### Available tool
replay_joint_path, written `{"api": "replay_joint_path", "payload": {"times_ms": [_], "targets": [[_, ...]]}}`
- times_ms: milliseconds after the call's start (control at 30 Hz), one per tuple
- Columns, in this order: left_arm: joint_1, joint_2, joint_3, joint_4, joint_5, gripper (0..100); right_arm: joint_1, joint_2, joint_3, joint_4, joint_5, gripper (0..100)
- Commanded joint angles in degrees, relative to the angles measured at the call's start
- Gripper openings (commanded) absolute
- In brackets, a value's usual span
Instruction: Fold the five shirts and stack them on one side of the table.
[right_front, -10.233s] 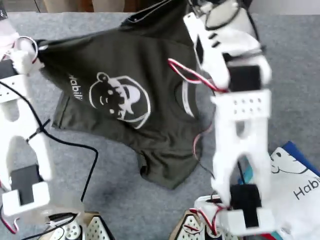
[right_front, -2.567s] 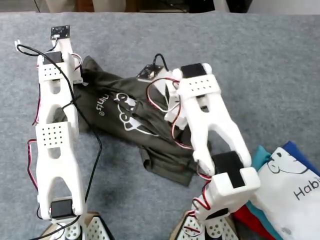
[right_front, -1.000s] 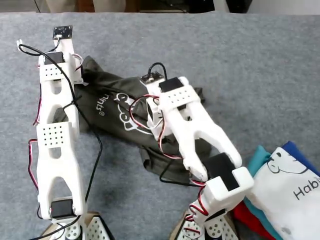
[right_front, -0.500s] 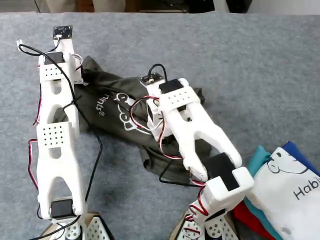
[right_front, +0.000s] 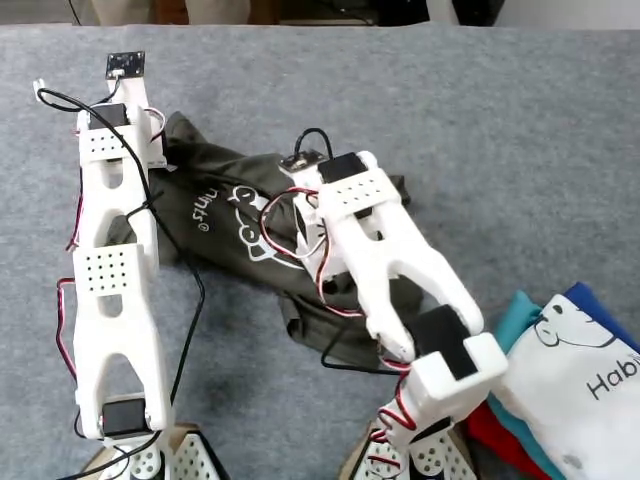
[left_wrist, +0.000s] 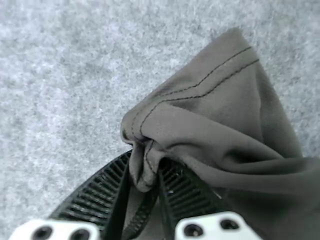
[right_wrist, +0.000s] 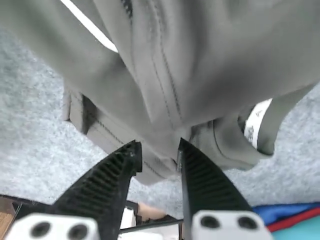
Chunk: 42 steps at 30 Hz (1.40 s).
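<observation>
A dark olive shirt (right_front: 205, 200) with a white print lies bunched on the grey table, partly doubled over. My left gripper (right_front: 158, 152) is at the shirt's far left corner, shut on a stitched hem fold (left_wrist: 145, 170). My right gripper (right_wrist: 157, 150) hangs over the middle of the shirt (right_wrist: 200, 65), largely hidden under its own arm (right_front: 365, 215) in the high view. Its fingers are part open around a thick fold of the fabric. A stack of shirts lies at the near right, with a white printed one (right_front: 585, 390) on top.
Blue (right_front: 588, 298), teal (right_front: 516, 314) and red (right_front: 488, 428) shirt edges stick out from under the white one. Bare grey table (right_front: 520, 130) spreads across the far right. Both arm bases stand at the near edge, and cables trail over the shirt.
Ten seconds ago both arms held the shirt spread out; it now lies bunched on the table. The right arm has carried its fold toward the near edge. Over the last second nothing has visibly moved.
</observation>
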<state>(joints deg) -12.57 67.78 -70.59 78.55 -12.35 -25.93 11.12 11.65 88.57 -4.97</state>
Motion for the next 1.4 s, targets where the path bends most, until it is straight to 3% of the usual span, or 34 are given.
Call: {"api": "replay_joint_path", "payload": {"times_ms": [0, 600, 833, 1367], "targets": [[0.79, -0.40, -2.29, -1.14, -0.44, 2, -0.57, 2.24, -0.04, -2.73, 0.26, 13.8], [0.70, -0.40, -2.29, -1.14, -0.44, 2, 0.84, 6.73, 0.31, -7.47, 0.53, 13.5], [0.62, -0.40, -2.29, -1.14, -0.44, 2, 2.15, 6.73, 3.82, -10.55, 0.62, 3.9], [0.62, -0.40, -2.29, -1.14, -0.44, 2, 4.53, 6.29, 3.91, -10.46, 0.70, 3.9]]}}
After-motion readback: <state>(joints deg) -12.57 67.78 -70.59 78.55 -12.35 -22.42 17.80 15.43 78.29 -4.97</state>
